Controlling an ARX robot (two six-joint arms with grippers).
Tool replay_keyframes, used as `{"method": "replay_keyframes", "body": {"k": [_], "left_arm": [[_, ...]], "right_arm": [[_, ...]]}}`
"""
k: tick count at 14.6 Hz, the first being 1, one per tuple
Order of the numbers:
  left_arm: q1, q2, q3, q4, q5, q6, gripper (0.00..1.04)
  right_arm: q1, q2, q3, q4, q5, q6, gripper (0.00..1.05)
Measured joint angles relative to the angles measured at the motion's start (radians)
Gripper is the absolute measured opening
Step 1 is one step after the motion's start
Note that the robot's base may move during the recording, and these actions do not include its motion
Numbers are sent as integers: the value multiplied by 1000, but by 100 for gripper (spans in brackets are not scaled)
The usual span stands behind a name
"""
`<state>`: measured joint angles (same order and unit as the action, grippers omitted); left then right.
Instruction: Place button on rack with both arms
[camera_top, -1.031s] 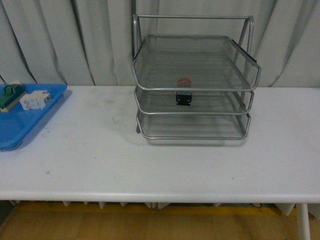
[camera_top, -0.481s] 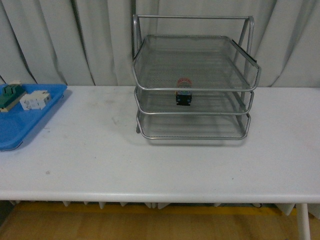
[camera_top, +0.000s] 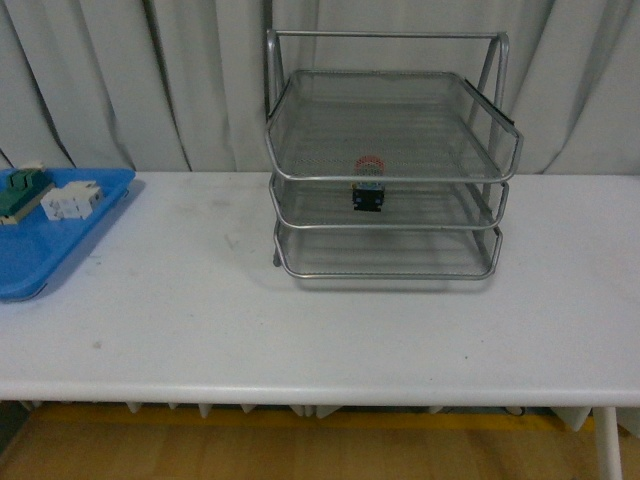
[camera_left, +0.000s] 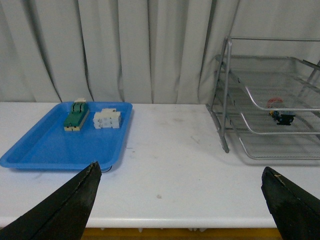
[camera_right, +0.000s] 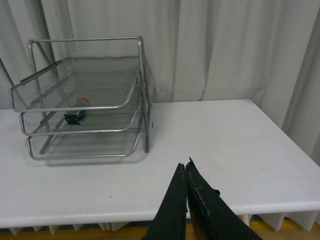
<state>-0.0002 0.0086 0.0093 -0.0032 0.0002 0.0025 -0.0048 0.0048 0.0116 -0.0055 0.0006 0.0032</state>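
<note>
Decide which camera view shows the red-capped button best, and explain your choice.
The front view: the button faces the camera in the rack's middle tier, red cap and black body visible through the mesh. Both wrist views show it smaller, from the side, partly screened by wire.

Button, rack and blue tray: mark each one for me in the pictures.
button (camera_top: 369, 187), front view, on its black body in the middle tier.
rack (camera_top: 390, 35), front view, on the top bar of its frame.
blue tray (camera_left: 50, 147), left wrist view, on its bare floor.
</note>
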Motion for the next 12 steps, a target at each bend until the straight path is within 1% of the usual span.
{"method": "replay_keyframes", "body": {"k": [3, 4, 5, 6, 8, 9, 10, 12], "left_arm": [[0, 0, 0, 0, 0, 0, 98], [0, 0, 0, 0, 0, 0, 98], [0, 0, 0, 0, 0, 0, 98], [0, 0, 0, 0, 0, 0, 98], [0, 0, 0, 0, 0, 0, 98], [0, 0, 0, 0, 0, 0, 98], [0, 0, 0, 0, 0, 0, 98], [0, 0, 0, 0, 0, 0, 98]], "right_arm": [[0, -1, 0, 2, 0, 0, 31], [0, -1, 0, 2, 0, 0, 38], [0, -1, 0, 2, 0, 0, 49], [0, -1, 0, 2, 0, 0, 64], [0, -1, 0, 2, 0, 0, 82], [0, -1, 0, 2, 0, 0, 95], [0, -1, 0, 2, 0, 0, 98], [0, -1, 0, 2, 0, 0, 98]]}}
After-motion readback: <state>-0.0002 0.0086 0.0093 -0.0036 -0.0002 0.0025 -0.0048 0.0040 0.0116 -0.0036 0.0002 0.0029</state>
